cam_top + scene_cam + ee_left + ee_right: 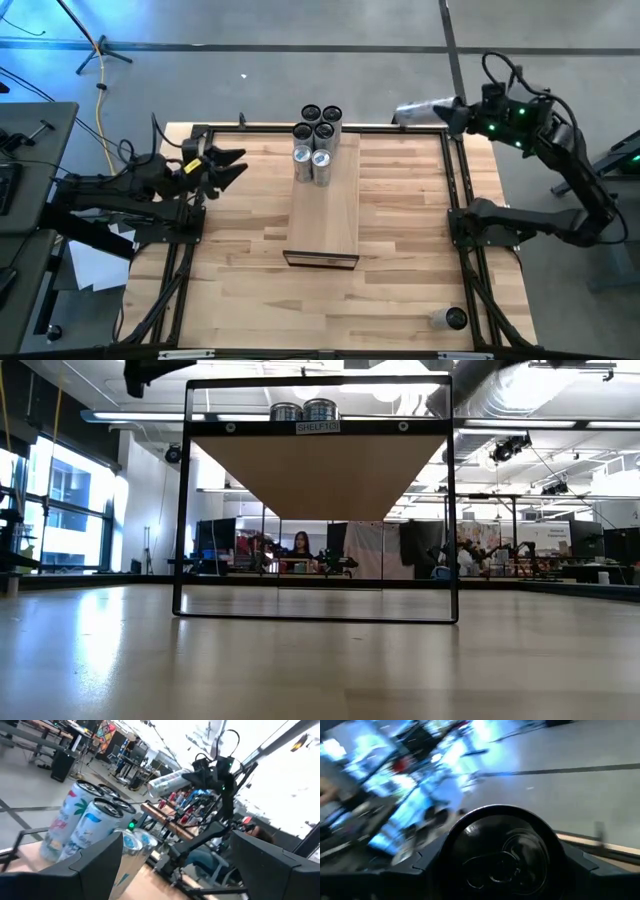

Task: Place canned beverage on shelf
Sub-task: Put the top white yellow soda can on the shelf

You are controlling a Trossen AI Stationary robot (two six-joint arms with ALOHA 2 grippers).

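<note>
- Right gripper (440, 113): located past the bench's far right corner, at about 1 o'clock from the bench centre in the high view. Its jaws are clenched around a silver canned beverage (418, 111), held lying on its side above the bench edge. In the right wrist view the can end (502, 852) fills the space between the fingers (580, 862).
- Left gripper (232, 167): positioned over the left part of the bench, at about 10 o'clock from centre, pointing toward the shelf. Its jaws are released and hold nothing; the left wrist view shows both fingers (95, 865) spread with a clear gap.
- Shelf (325, 215): a long narrow pale board standing mid-bench, running from 12 o'clock toward the centre. In the low view it appears as a raised board (320, 475) in a dark frame.
- Cans on the shelf (318, 140): a tight cluster of upright cans at the far end, 12 o'clock. Four dark-topped cans sit behind two silver-topped ones. The left wrist view shows printed labels on the nearest cans (82, 827).
- Spare can (447, 318): lies on its side on the bench (240, 260) near the right frame rail, at about 5 o'clock, well apart from the shelf.
- Background: a person (300, 546) sits at a desk beyond the bench in the low view.
</note>
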